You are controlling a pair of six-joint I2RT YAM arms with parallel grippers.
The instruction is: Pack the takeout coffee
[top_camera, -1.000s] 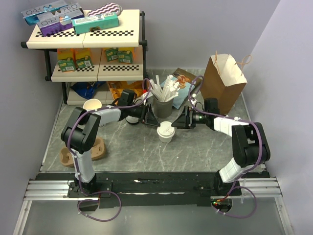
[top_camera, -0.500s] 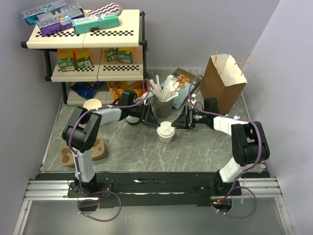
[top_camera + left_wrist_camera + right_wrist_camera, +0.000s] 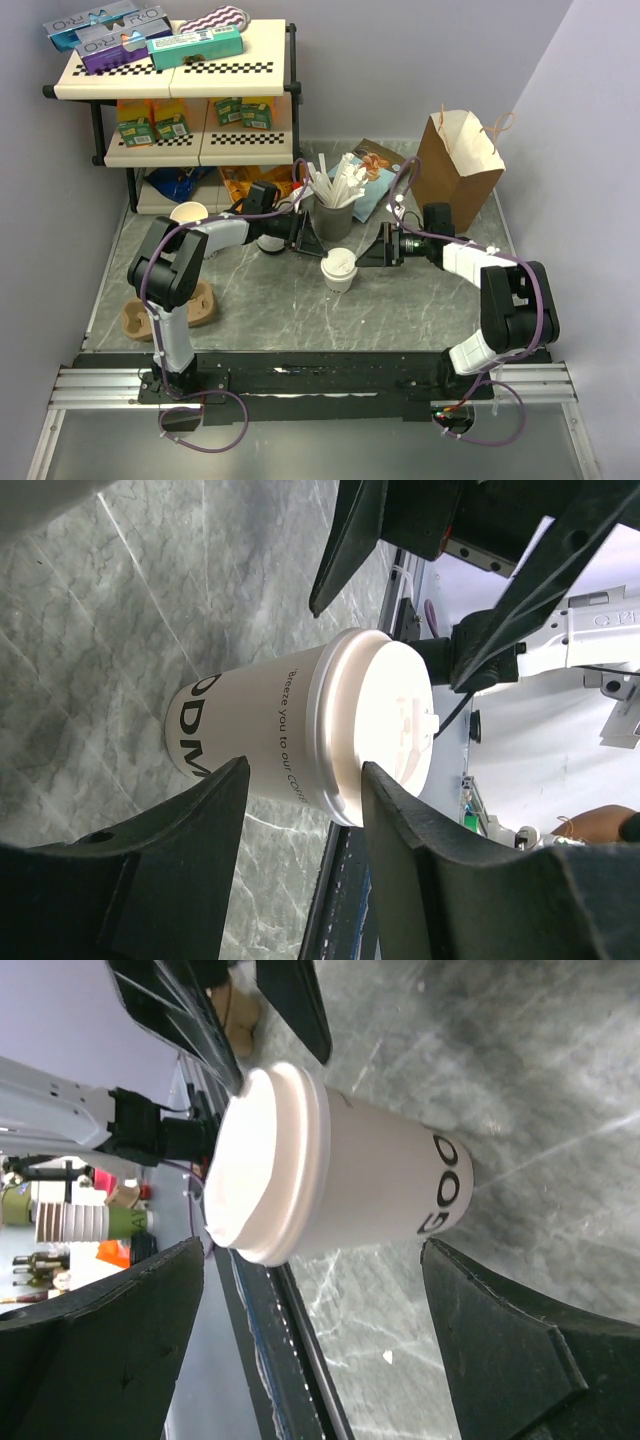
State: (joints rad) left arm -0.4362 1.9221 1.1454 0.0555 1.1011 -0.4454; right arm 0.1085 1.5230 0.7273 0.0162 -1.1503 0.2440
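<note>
Top view: takeout coffee [image 3: 339, 268] upright, just in front of straw holder [image 3: 333, 215]. It stands between left gripper [image 3: 308, 240] and right gripper [image 3: 375, 247], both about equally near. Paper bag [image 3: 458, 165] is right of the holder.
Left wrist: jaws apart, cup dead ahead past the fingers [image 3: 180, 850], looks untouched.
Right wrist: jaws wide apart, cup centred ahead, ungripped. The right arm likely suits, being on the bag's side.

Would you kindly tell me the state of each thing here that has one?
takeout coffee: upright, lidded, not gripped
left gripper: open, empty
right gripper: open wide, empty
paper bag: upright, mouth open
straw holder: upright, full
</note>
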